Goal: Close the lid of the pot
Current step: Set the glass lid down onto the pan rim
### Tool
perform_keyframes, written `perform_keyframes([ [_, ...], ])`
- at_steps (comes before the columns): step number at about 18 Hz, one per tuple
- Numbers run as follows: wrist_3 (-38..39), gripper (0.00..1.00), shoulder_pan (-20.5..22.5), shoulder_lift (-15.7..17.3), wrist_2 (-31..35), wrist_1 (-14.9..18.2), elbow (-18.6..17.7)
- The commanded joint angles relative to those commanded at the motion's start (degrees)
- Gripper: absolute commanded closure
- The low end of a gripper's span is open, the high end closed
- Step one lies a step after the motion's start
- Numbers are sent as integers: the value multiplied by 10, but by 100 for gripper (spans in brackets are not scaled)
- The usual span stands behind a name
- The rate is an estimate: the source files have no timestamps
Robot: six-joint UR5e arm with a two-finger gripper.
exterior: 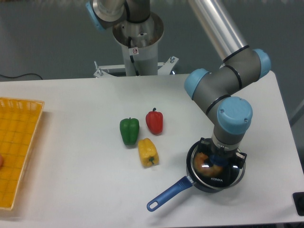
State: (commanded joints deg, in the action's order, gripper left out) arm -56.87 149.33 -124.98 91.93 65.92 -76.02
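From my station I see the small black round pot (207,183) with its long blue handle sitting near the front right part of the white table (71,142), the handle running out toward the front left. The round clear glass lid (216,170) with its thin metal rim lies over the mouth of the pot, the "KONKA" lettering readable on its near side, and something orange shows through the glass inside. The two-finger gripper (221,158) hangs straight down over the middle of the lid, right at the blue knob, but the wrist and the reflections hide the fingertips, so I cannot tell whether they are apart or clamped on the knob. To the left of the pot, well clear of it, a yellow bell pepper (148,152) lies nearest, with a green bell pepper (129,130) and a red bell pepper (154,121) just behind it, close together. At the far left edge sits a yellow mesh basket (19,142).
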Motion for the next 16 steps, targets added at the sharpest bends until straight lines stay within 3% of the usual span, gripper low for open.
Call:
perform_keyframes([
  [16, 0, 51, -3, -1, 7, 0, -4],
])
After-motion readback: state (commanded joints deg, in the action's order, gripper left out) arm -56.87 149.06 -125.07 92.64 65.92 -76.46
